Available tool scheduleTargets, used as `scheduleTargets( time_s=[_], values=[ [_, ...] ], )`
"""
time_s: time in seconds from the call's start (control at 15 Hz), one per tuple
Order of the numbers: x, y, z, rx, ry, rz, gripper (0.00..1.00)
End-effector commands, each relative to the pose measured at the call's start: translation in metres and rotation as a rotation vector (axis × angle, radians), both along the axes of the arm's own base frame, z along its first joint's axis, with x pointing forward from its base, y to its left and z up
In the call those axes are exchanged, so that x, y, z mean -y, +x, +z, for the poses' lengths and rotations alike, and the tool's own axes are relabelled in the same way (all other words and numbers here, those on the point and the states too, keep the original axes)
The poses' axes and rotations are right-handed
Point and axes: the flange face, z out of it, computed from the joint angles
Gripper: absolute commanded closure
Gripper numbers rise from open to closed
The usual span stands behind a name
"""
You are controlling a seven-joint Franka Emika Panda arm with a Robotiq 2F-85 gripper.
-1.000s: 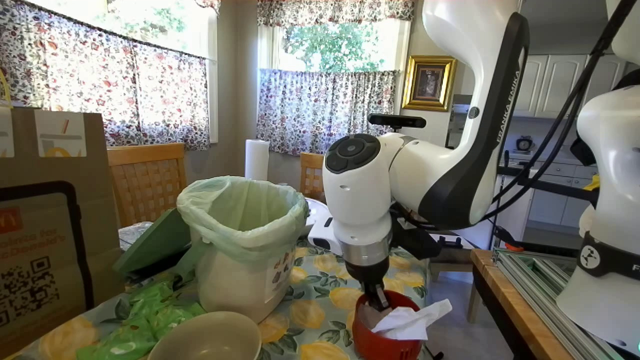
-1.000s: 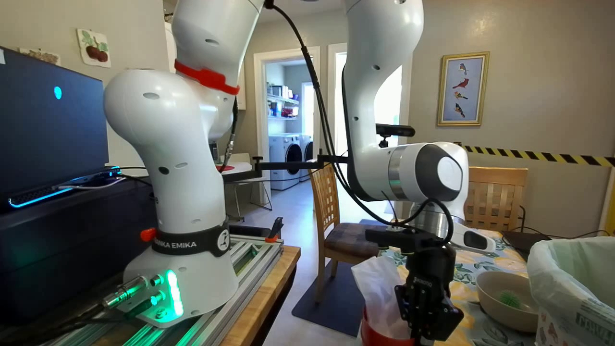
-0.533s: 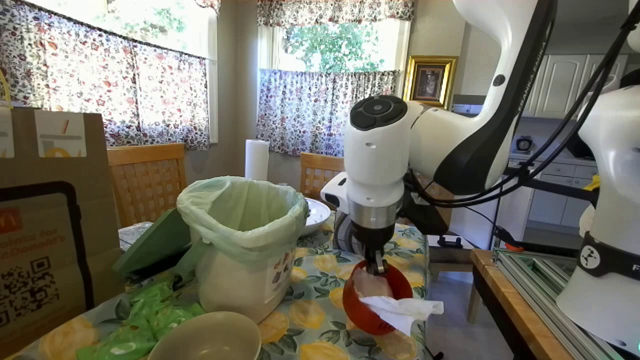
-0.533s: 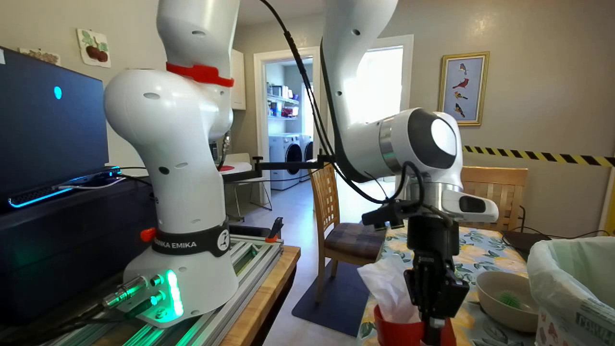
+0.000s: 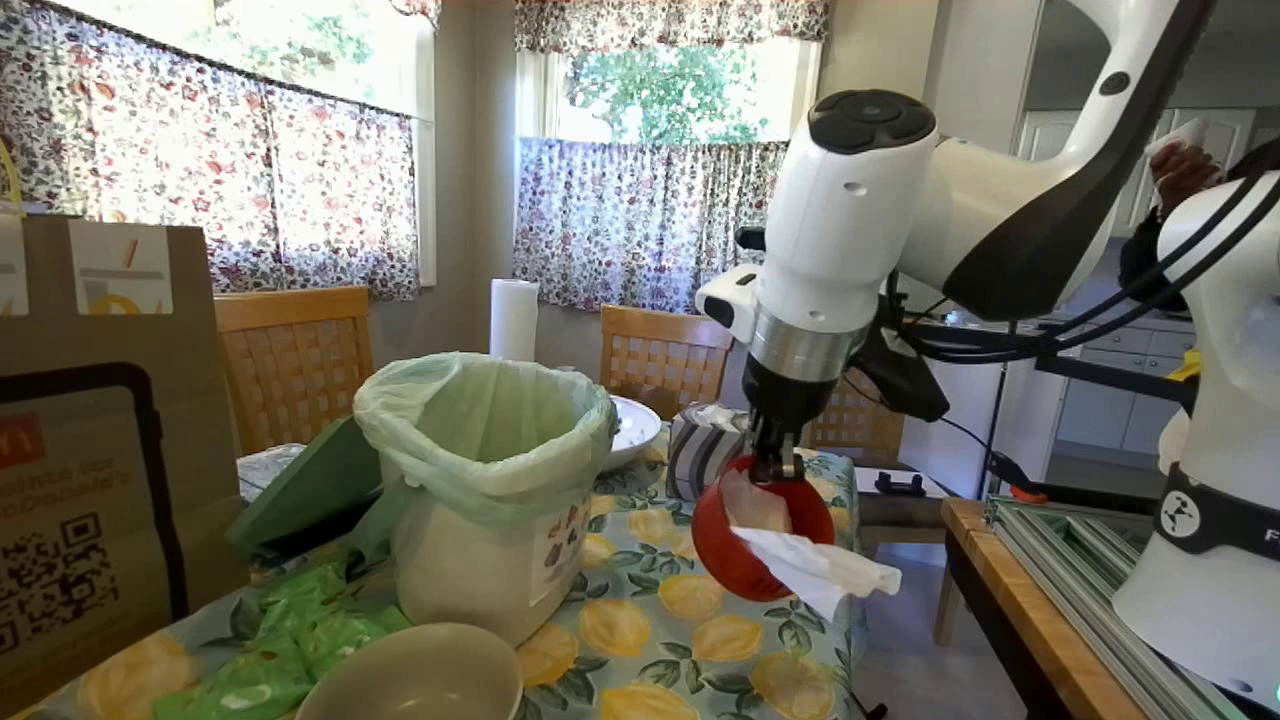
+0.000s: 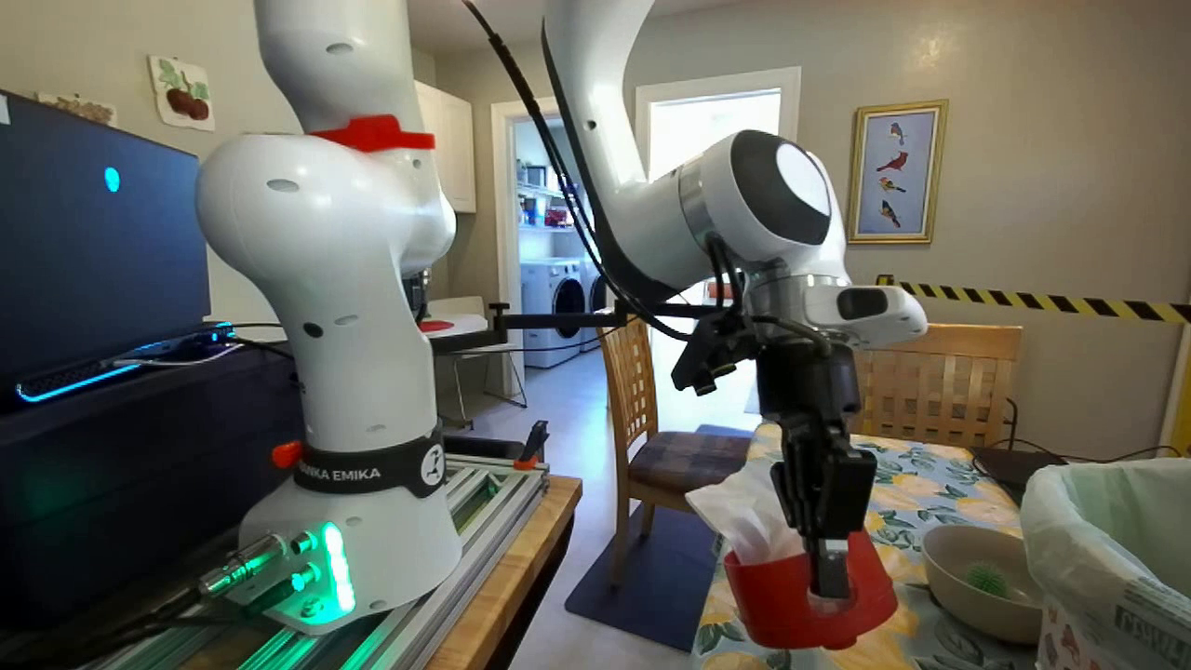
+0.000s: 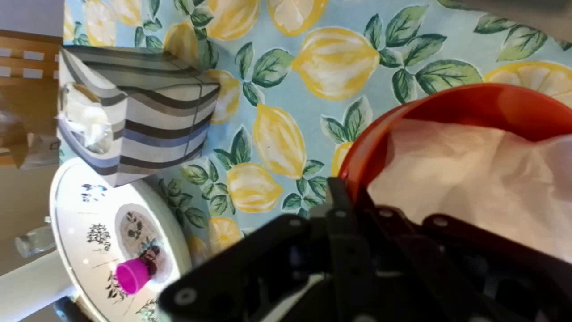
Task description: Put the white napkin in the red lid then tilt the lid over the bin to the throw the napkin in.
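Observation:
My gripper [image 5: 778,470] is shut on the rim of the red lid [image 5: 728,560], one finger outside the wall and one inside. In the wrist view the gripper [image 7: 350,188] pinches the near-left rim of the lid [image 7: 505,100]. The lid hangs tilted above the table. The white napkin [image 5: 822,570] lies in the lid, one end sticking out over the rim; it also shows in the wrist view [image 7: 460,174] and in an exterior view [image 6: 744,516]. The bin [image 5: 470,570] with its pale green liner stands apart from the lid; part of it shows in an exterior view [image 6: 1107,568].
A beige bowl [image 5: 415,675] stands in front of the bin, with a green spiky ball [image 6: 988,580] inside. A striped object [image 7: 165,120] and a white plate [image 7: 76,210] lie beyond the lid. A green bag [image 5: 290,640] and paper bag [image 5: 100,480] stand beside the bin.
My gripper has risen with the lid and napkin, which sat lower in both exterior views. The wrist and the lid have tilted. The bin and bowl have not moved.

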Motion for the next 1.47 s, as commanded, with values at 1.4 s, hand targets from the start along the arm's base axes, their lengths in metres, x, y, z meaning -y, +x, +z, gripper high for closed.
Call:
scheduleTargets(
  time_s=[1.4],
  values=[
    [0.068, 0.004, 0.12, 0.477, 0.077, -0.478, 0.95]
  ],
)
